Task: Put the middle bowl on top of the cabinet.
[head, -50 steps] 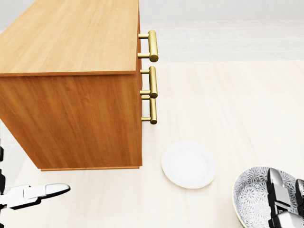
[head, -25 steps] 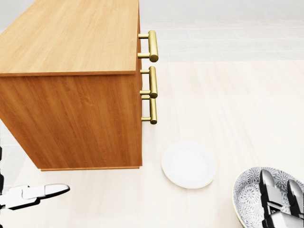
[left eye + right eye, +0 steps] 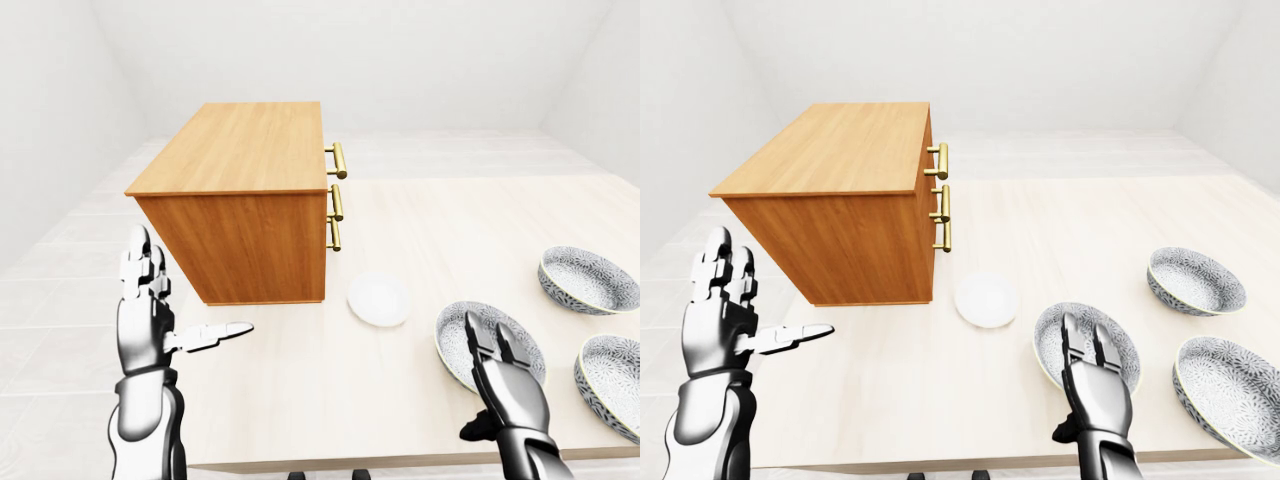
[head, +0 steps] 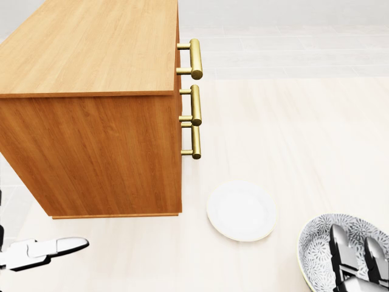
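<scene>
The wooden cabinet (image 3: 240,180) stands at the desk's (image 3: 450,230) far left, its brass handles (image 3: 338,160) jutting right over a broad bare stretch of desk. A white plate (image 3: 378,298) lies just beside the cabinet's near right corner. Three patterned bowls sit to the right: the left bowl (image 3: 455,345) near the desk's near edge, the far bowl (image 3: 590,280) and the near-right bowl (image 3: 615,370) close to the right edge. I cannot tell which counts as the middle one. The right hand (image 3: 505,385) hovers over the left bowl with fingers spread, gripping nothing. The left hand (image 3: 145,320) is raised off the desk's left edge, fingers upright and thumb out wide, empty.
</scene>
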